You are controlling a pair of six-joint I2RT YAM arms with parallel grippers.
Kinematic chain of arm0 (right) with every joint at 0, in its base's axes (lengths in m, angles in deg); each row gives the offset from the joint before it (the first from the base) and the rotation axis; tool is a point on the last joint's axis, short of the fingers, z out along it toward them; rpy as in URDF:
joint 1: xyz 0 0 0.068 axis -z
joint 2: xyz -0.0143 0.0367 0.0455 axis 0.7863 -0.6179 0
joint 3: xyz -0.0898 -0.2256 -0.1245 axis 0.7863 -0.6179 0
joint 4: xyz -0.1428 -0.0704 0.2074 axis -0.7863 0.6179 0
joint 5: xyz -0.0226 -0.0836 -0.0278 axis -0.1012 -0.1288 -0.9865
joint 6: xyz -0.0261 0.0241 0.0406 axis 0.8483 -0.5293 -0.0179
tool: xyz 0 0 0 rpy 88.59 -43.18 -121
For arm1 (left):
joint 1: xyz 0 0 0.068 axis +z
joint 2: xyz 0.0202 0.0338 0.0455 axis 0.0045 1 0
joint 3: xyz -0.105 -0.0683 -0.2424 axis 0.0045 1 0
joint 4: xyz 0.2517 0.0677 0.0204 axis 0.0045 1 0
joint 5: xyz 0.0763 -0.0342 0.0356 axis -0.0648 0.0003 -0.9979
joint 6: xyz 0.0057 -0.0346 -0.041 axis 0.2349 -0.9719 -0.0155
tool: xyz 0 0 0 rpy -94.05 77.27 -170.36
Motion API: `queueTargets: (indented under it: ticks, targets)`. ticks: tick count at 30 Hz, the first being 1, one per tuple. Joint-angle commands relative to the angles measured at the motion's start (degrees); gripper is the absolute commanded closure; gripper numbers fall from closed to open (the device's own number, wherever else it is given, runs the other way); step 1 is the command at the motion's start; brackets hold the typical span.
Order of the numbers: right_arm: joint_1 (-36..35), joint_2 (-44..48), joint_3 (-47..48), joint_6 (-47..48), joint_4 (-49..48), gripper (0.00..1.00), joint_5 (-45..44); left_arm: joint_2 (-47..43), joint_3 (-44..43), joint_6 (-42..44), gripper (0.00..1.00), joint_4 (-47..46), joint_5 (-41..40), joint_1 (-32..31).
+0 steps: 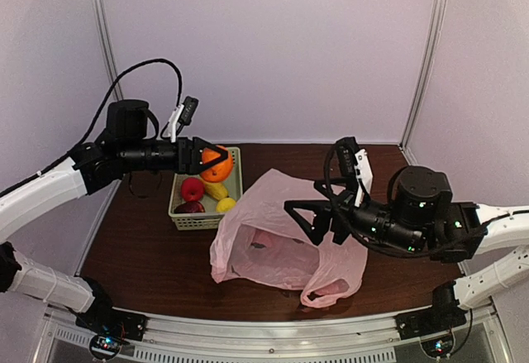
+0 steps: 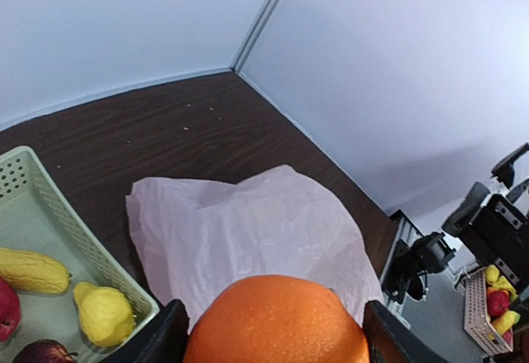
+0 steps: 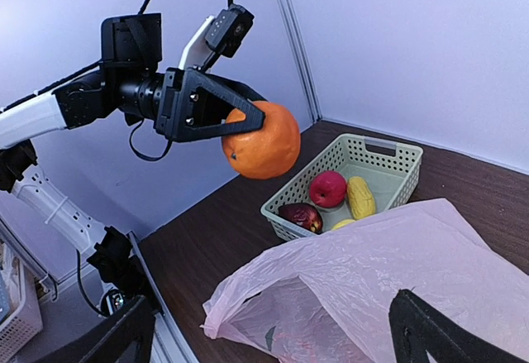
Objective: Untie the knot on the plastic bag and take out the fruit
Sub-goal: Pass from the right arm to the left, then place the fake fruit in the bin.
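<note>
Left jaws grip orange point(image 1: 215, 164); basket point(image 1: 197, 221) holds four fruit point(image 1: 193, 188).

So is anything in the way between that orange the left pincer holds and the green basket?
Nothing visible. The round orange fruit hangs in the left pincer high up in front of the pale green slotted plastic basket, with only open air between. Other fruits lie inside, but part of its floor shows bare.

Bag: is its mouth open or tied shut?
Open: the bag shows no knot, and its mouth gapes wide, with the inside visible.
</note>
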Motion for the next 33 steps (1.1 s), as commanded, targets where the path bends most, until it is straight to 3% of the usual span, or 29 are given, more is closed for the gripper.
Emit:
queueTargets:
  ticks: [1, 9, 24, 29, 33]
  targets:
    - [0.15, 1.01, -0.69, -1.71, 2.05, 0.0, -3.18, 5.31, -3.46, 4.73, 0.54, 2.93, -6.58, 4.78]
    - [0.16, 1.55, -1.25, -2.89, 2.72, 0.0, -3.94, 14.08, -3.17, 6.71, 0.55, 2.49, -14.43, 7.68]
    - [0.16, -0.45, -0.87, -4.2, 0.9, 0.0, -1.71, 26.83, -3.84, 10.68, 0.53, -1.37, -15.47, 12.13]
    - [0.16, -0.3, -0.76, -4.55, 1.47, 0.0, -1.63, 30.99, -6.23, 12.45, 0.43, -0.16, -14.91, 12.47]
    - [0.16, -0.02, -1.2, -4.9, 1.22, 0.0, -1.65, 32.08, -6.58, 12.75, 0.29, -0.22, -15.56, 12.53]
